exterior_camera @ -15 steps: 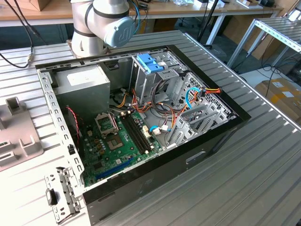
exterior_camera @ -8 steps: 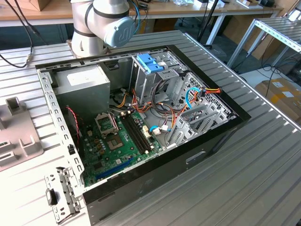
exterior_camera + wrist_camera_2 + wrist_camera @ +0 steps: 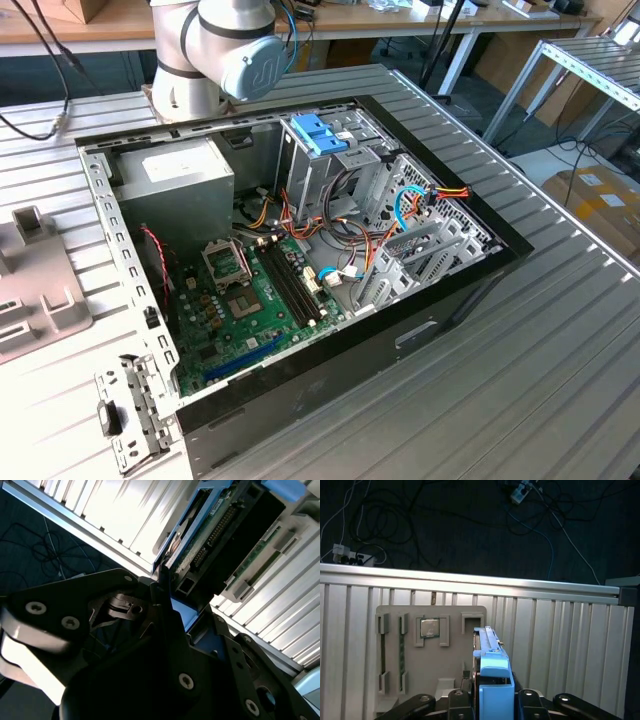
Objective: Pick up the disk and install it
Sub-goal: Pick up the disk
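We see the disk edge-on in the first wrist view, its light-blue carrier rail turned toward the camera, standing between the gripper's black fingers, which press against it from both sides. In the second wrist view the disk shows its green circuit-board face and a row of connector pins, with the blue rail along its edge and the gripper clamped on that end. No print on the disk can be made out from these angles. Behind it lies a grey tray on the slatted aluminium table, with a square processor chip seated in one of its recesses. In the exterior view, the tray sits at the left, beside the open computer case. Inside the case we find a green motherboard, a grey power-supply box whose white label is too small to read, and a bright-blue latch. The arm rises behind the case.
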`<state>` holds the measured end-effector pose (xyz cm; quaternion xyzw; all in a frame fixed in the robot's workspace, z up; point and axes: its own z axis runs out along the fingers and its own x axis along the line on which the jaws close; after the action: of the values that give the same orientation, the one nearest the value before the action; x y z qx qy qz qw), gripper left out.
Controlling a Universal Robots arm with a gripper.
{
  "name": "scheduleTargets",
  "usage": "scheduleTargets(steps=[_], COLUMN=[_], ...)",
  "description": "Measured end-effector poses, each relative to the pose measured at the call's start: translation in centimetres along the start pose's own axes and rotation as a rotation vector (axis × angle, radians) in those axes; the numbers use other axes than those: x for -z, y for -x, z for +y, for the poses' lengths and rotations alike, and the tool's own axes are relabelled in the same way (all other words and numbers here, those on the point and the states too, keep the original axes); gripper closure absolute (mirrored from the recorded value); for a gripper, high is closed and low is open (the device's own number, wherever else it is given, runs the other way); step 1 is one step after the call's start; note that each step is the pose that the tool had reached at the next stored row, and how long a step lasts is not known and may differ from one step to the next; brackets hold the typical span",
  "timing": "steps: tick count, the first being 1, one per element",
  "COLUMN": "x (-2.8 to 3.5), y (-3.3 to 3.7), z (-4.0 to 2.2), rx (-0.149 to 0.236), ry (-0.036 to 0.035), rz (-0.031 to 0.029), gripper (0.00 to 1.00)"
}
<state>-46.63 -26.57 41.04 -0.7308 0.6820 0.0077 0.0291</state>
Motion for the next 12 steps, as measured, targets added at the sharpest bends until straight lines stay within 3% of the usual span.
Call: scheduleTargets(steps=[12], x=[1.28], y=[0.06], z=[-0.04], rx=[0.0], ry=[0.0], rz=[-0.0009], gripper=[0.63])
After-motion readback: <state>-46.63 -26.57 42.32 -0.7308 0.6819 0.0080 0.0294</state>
